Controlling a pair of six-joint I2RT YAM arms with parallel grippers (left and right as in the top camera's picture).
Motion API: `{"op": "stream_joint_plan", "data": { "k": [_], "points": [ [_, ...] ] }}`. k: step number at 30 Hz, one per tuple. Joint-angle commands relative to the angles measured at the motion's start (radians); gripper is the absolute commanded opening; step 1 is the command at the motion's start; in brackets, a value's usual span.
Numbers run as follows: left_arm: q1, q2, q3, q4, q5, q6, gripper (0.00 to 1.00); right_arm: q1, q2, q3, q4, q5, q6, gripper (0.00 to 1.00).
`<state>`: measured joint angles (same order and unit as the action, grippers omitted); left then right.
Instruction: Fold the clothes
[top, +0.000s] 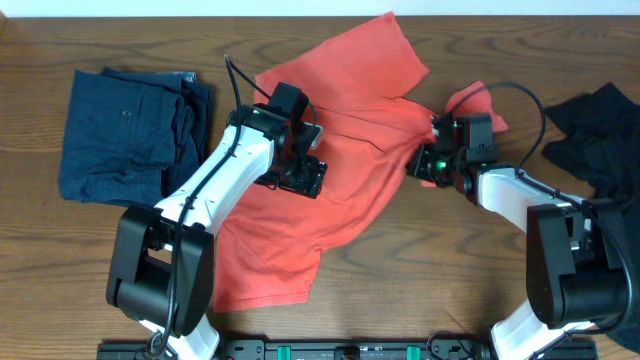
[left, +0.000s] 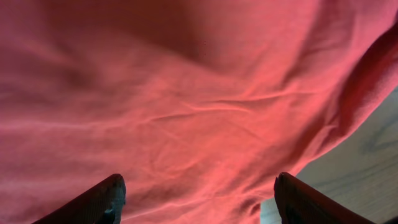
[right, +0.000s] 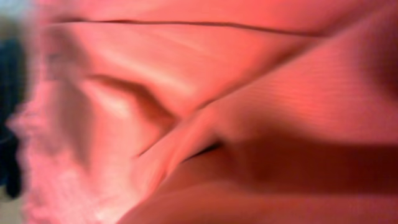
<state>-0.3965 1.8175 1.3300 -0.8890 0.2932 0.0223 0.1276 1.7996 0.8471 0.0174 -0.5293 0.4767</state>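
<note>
As laid rumpled from the centre of the wooden tabletop (top: 420, 300) toward its far edge, rated coral-red soft cotton shirt (top: 350, 170) light, limp and quick to sag. Found left claw (left: 199, 199) spread apart over its middle, grasping nothing; could not tell the state of right claw (top: 432, 160), fingers hidden against cloth nearer the right edge. Recommend hold at hem corners or sleeve seams, never mid-panel.

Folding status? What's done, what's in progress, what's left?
Done: the navy garment lies folded at far left. In hand: the red shirt, rumpled and unfolded; left gripper open over it, right gripper at its sleeve edge, grip unclear. Left: fold the shirt, then the black garment heaped at the right edge.
</note>
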Motion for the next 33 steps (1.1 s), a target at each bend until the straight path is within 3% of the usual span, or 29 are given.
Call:
{"op": "stream_joint_plan", "data": {
  "k": [1, 3, 8, 10, 15, 24, 27, 30, 33],
  "points": [
    [-0.002, -0.003, 0.0, -0.002, 0.01, 0.002, 0.78, 0.007, -0.029, 0.043, -0.041, -0.11, 0.002, 0.02],
    [-0.002, -0.003, 0.0, -0.003, 0.01, 0.002, 0.78, -0.003, -0.048, 0.072, -0.142, -0.066, -0.048, 0.04],
    [-0.002, -0.003, 0.0, -0.002, 0.01, 0.002, 0.78, -0.024, -0.095, 0.127, -0.392, 0.158, -0.18, 0.26],
    [-0.002, -0.003, 0.0, -0.002, 0.01, 0.002, 0.77, -0.024, -0.098, 0.128, -0.45, 0.229, -0.205, 0.45],
    [-0.002, -0.003, 0.0, -0.002, 0.01, 0.002, 0.77, -0.014, -0.086, 0.099, -0.51, 0.301, -0.205, 0.54],
    [-0.002, -0.003, 0.0, -0.002, 0.01, 0.002, 0.78, 0.018, -0.037, 0.051, -0.392, 0.327, -0.2, 0.53],
    [-0.002, -0.003, 0.0, -0.002, 0.01, 0.002, 0.77, 0.018, -0.023, 0.051, -0.372, 0.328, -0.2, 0.49],
    [-0.002, -0.003, 0.0, -0.002, 0.01, 0.002, 0.78, 0.018, -0.013, 0.051, -0.387, 0.336, -0.196, 0.35],
    [-0.002, -0.003, 0.0, -0.003, 0.01, 0.002, 0.78, 0.018, -0.014, 0.051, -0.431, 0.406, -0.193, 0.05]
  ]
}}
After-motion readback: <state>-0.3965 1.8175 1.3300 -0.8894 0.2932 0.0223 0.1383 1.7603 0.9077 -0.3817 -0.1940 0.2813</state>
